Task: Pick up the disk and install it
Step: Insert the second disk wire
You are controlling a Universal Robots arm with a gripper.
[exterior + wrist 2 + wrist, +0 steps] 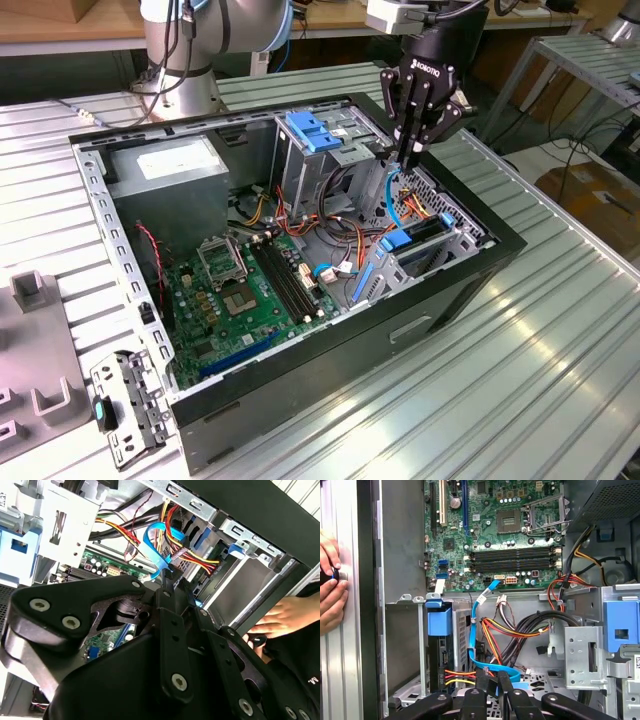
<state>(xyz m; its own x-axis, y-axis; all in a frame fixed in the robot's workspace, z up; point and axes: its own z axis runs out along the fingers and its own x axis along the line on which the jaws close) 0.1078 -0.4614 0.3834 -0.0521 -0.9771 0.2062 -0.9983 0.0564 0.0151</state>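
The disk [420, 236] stands on edge in the lower bay of the drive cage [455, 245], at the corner of the open computer case [300, 385] nearest the exterior view's right. Its thin side faces up and its long axis runs along the case wall, with blue rails at either end. In the first wrist view it appears as a dark narrow strip [441, 655] below a blue tab. The gripper [411, 158] hangs above the gap beside that bay, pointing down. The fingers [482, 692] are narrow, tips almost together beside a looping blue flat cable [475, 625], with nothing visibly held between them. The case lies on its side on the ribbed metal counter [520, 380] and holds a green motherboard [245, 290], a grey power-supply box [165, 170], bundled coloured wires [520, 627] and an upper cage topped by a blue bracket [315, 132]. A person's hand [330, 592] rests at the case's outer edge.
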